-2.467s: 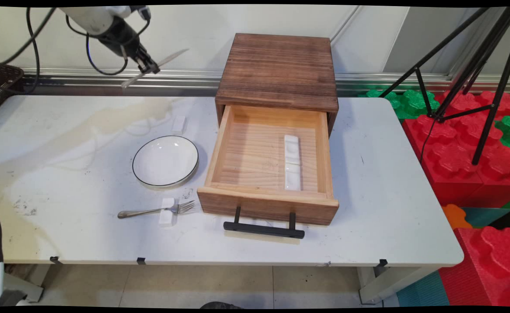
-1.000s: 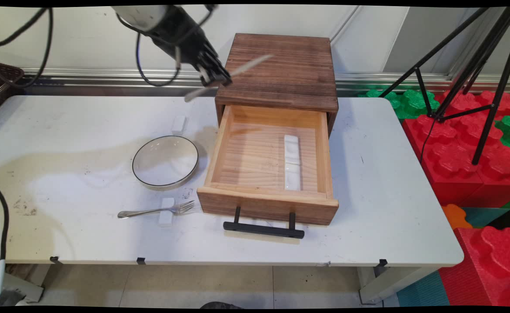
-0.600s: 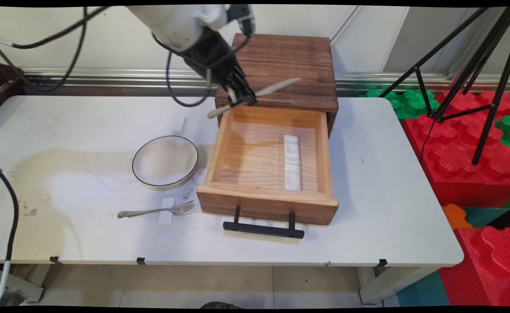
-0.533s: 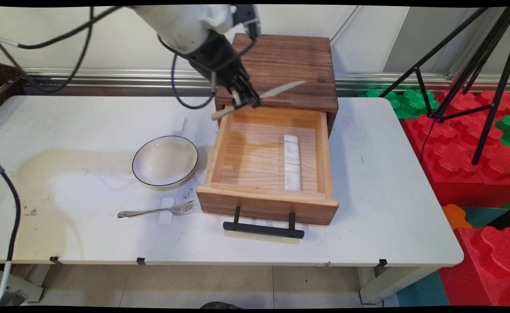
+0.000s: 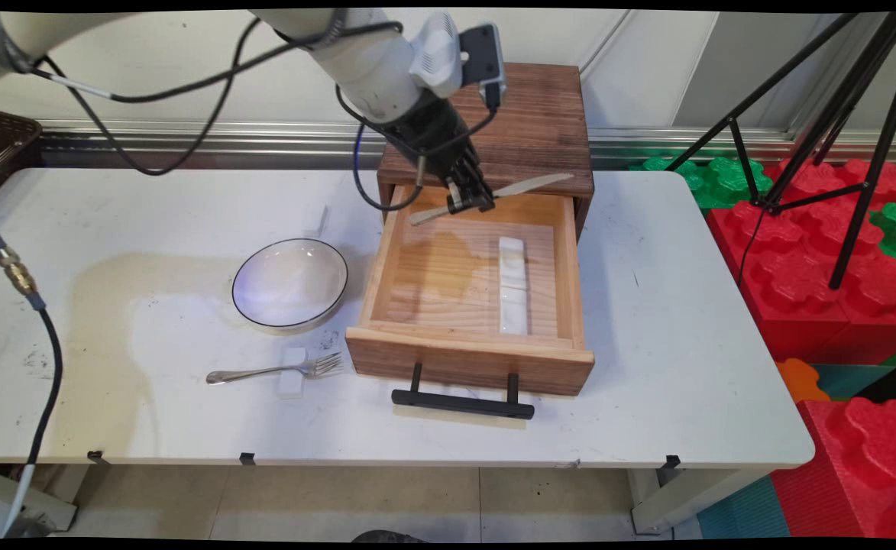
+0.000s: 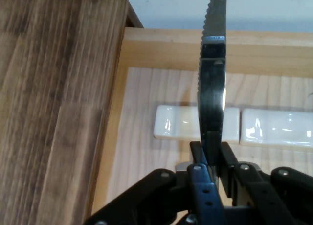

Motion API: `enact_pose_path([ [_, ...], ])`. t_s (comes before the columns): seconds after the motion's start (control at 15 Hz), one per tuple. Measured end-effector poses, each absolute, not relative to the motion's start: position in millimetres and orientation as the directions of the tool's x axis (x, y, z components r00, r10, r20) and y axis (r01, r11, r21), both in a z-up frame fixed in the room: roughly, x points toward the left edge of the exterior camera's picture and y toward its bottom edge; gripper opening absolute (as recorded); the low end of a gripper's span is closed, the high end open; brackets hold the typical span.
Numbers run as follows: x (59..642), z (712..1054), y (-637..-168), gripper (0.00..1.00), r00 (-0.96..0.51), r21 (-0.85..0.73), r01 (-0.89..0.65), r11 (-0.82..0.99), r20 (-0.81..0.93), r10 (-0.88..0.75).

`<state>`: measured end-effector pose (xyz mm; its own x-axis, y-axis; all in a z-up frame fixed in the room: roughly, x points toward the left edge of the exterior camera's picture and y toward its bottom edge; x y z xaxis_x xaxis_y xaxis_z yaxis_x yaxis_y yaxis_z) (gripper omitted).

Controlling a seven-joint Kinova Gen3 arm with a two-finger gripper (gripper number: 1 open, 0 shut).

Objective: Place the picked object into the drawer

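My gripper (image 5: 472,200) is shut on a metal table knife (image 5: 528,186), held roughly level above the back of the open wooden drawer (image 5: 469,351). In the hand view the serrated blade (image 6: 213,78) rises from between the fingers (image 6: 196,154) and crosses over two white ceramic rests (image 6: 178,122) lying end to end on the drawer floor. In the main view those rests (image 5: 513,283) lie right of the drawer's middle. The dark wooden cabinet (image 5: 528,114) stands just behind the gripper.
A white plate with a dark rim (image 5: 290,283) sits left of the drawer. A fork (image 5: 264,372) lies on a small white rest (image 5: 292,373) near the front. Another white rest (image 5: 314,218) lies behind the plate. A tripod (image 5: 814,114) and red foam blocks (image 5: 822,267) stand right.
The arm has carried the knife from high at the back left rightward at about the same height, to a spot over the rear of the open drawer. Plate, fork and drawer have stayed put.
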<state>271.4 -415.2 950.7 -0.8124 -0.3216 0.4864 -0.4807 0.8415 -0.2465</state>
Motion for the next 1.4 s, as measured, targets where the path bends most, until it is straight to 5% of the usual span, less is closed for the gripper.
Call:
enact_pose_path([
  [1.4, 280.5, 858.2, -458.8, 0.00, -0.844, -0.197, -0.387, 0.901, 0.468, -0.261],
])
